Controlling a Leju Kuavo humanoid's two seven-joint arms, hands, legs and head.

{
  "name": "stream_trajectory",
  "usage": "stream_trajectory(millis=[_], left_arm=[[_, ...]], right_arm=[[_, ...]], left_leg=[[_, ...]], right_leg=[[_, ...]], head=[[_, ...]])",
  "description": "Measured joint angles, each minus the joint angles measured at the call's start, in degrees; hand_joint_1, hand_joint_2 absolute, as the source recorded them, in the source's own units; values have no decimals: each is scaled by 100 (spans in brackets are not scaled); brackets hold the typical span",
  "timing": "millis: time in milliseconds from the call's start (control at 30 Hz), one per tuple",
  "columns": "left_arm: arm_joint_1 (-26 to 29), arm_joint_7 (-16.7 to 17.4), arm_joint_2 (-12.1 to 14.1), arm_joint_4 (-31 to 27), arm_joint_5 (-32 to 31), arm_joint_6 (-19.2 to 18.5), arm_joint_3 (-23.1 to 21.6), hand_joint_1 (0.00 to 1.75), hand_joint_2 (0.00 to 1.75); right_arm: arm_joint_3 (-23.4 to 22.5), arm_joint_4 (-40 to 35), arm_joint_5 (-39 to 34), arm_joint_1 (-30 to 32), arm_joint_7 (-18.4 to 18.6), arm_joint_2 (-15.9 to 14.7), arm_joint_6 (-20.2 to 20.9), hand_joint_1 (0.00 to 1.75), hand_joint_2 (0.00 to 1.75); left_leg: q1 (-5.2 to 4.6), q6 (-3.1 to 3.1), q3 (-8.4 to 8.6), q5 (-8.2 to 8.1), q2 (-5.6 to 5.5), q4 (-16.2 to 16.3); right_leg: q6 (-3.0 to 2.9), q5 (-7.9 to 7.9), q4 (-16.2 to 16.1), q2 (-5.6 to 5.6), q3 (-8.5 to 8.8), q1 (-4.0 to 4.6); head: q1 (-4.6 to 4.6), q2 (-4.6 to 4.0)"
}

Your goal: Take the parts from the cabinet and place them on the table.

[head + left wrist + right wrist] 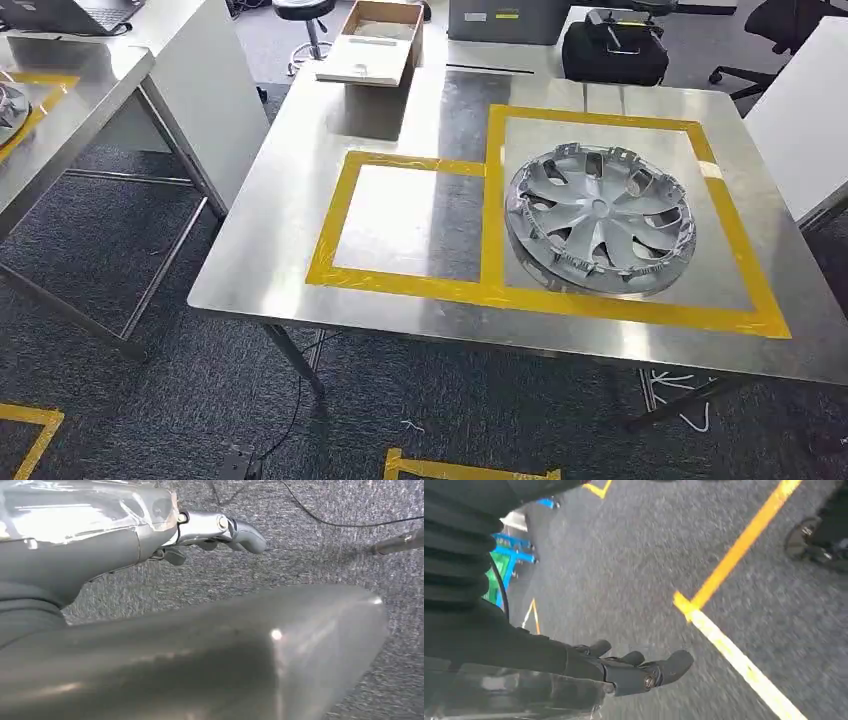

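A silver wheel cover (598, 220) lies flat on the steel table (290, 250), inside the larger of two yellow-taped squares. The smaller taped square (400, 222) beside it is bare. My left hand (215, 530) hangs over grey carpet with its fingers stretched out and nothing in them; its thick grey thumb (225, 650) fills the foreground. My right hand (634, 670) also hangs above the carpet, fingers extended and apart, holding nothing.
A cardboard box (375, 40) and a black bag (613, 50) sit at the table's far edge. A second steel table (60, 130) stands to the left with a silver part (8, 105) at its edge. Yellow tape (734, 555) marks the floor.
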Motion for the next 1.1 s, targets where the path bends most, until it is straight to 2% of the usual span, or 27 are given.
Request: stream_trajectory(millis=[133,433,700,867,1100], left_arm=[[-90,22,-55,116,39,-105,-20,0,0],[-655,206,-293,693,-105,-393,-393,0,0],[-799,210,-326,885,-127,-396,-498,0,0],[-844,276,-328,944,-203,-428,-564,0,0],[-881,289,-323,1036,-186,-435,-573,0,0]], right_arm=[[192,-166,-271,-43,57,-2,24,0,0],[478,-201,-1202,74,11,-122,-103,0,0],[612,-201,-1318,113,4,-175,-118,0,0],[684,-201,-1648,148,24,-179,-142,0,0],[837,-203,-1770,168,61,-175,-188,0,0]], left_leg=[[0,0,0,0,-5,1],[-1,0,0,-3,-5,1],[-1,-1,1,-3,-1,1],[-9,-3,0,-12,-2,4],[-35,24,1,-29,-2,9]], right_leg=[[1,-1,0,-1,2,-1],[1,-1,0,-1,4,-1],[1,-1,0,0,2,0],[2,-2,-3,0,5,-6],[14,-2,-3,0,8,-30]], head=[[-2,0],[0,0],[-2,-2],[-2,0],[-2,0]])
